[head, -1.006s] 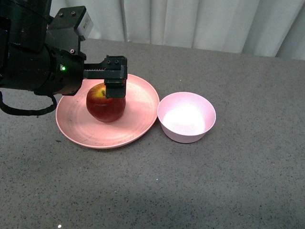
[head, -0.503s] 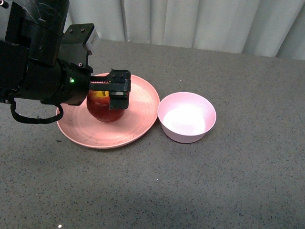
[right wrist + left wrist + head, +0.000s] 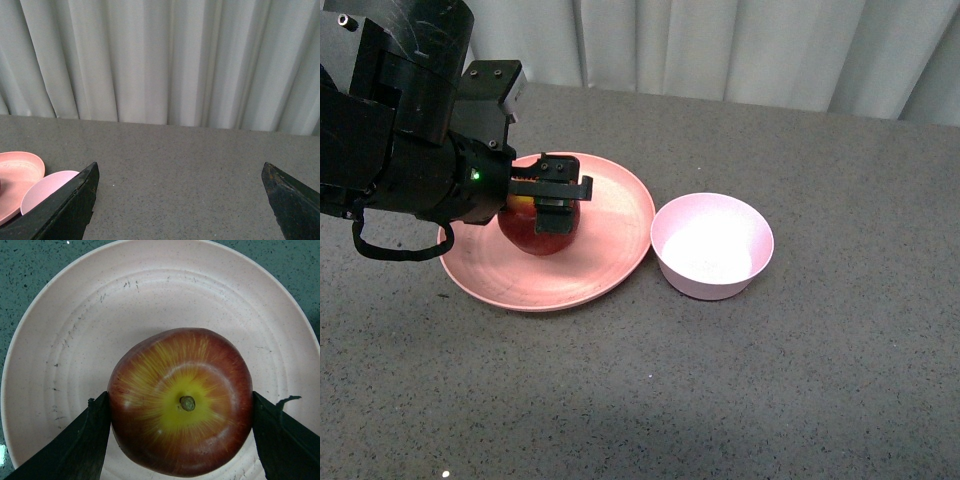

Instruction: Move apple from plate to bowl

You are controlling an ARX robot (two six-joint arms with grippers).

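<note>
Contact on apple point(image 3: 528, 236): left gripper point(image 3: 556, 200) pinching it, fingers point(image 3: 75, 450) flush on opposite flanks per left wrist cam. Stem up, yellow patch in plain sight. Not lifted yet by the look of it. Seated on plate point(image 3: 610, 205), a touch toward 9 o'clock of plate ctr in front view. Bowl point(image 3: 710, 285) at 3 o'clock of plate, just beside it, empty. Rims touching or not? Can't tell. Both on grey worktop point(image 3: 770, 380). Right gripper point(image 3: 180, 170) spread wide, holding nothing, facing curtain point(image 3: 150, 60), well apart from the action.

Risks, judged from here:
- Glossy round skin + two narrow contact pts. Could roll or squirt out on lift if squeeze too light.
- Depth of grip on apple not readable. If above the widest girth, likely slip downward and drop back onto plate.
- Short hop toward 3 o'clock, but bowl only slightly wider than apple. Off-ctr release could clip rim, tip bowl, or bounce apple onto worktop.
- Low carry could knock bowl's near rim and shove it away.
- Dropping from too high: bruise, or bowl skidding.

Count: 1 apple, 1 plate, 1 bowl, 2 grippers (1 busy, 1 idle).
</note>
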